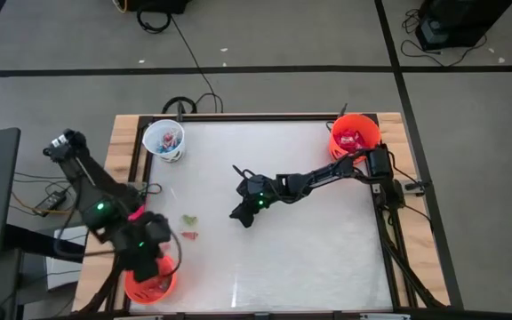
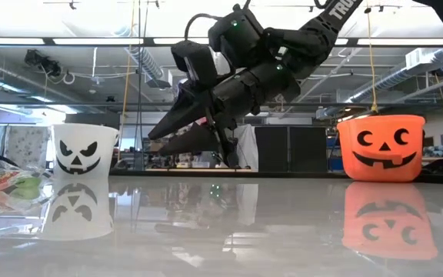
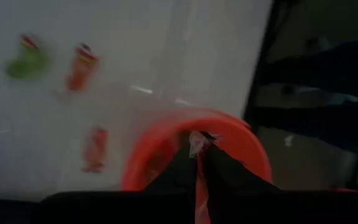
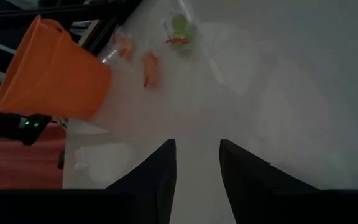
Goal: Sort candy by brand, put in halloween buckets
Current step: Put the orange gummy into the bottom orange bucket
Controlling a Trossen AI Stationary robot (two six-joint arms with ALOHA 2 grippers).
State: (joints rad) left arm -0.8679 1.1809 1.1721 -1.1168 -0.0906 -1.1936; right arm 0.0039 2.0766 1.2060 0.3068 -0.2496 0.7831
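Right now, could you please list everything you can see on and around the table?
White bucket: one, back left corner, sweets inside.
Orange bucket: one, back right corner, red sweets inside.
Second orange bucket: one, front left corner, under the left arm.
Loose sweets: a green one and a red one, left of centre; the wrist views show more red ones nearby.
Table: one, white top, wooden rim.
Left tool: shut on a wrapper, over the second orange bucket.
Right tool: open, empty, mid-table.
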